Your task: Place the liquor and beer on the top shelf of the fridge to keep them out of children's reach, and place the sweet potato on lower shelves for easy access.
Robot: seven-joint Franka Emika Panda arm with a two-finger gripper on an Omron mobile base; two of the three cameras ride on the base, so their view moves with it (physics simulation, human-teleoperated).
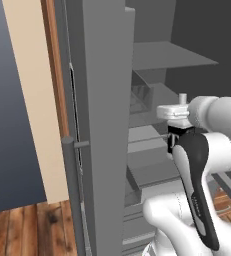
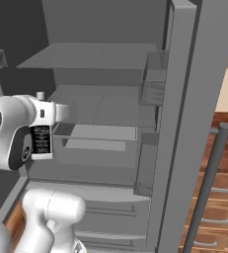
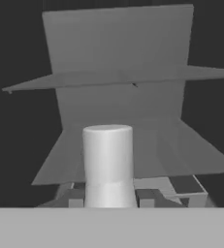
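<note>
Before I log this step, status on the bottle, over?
Gripper shut on the liquor, held upright. Fridge door open, top shelf above bottle level. Nothing in the way.

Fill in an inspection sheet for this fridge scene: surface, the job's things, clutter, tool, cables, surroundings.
Surface: top shelf bare, plain grey.
Job's things: liquor held upright in front of the open fridge, not yet on a shelf; lower shelves bare where visible.
Clutter: nothing seen.
Tool: shut on the liquor's whitish neck.
Cables: nothing seen.
Surroundings: long door handle, wooden floor, wooden drawers.
</note>
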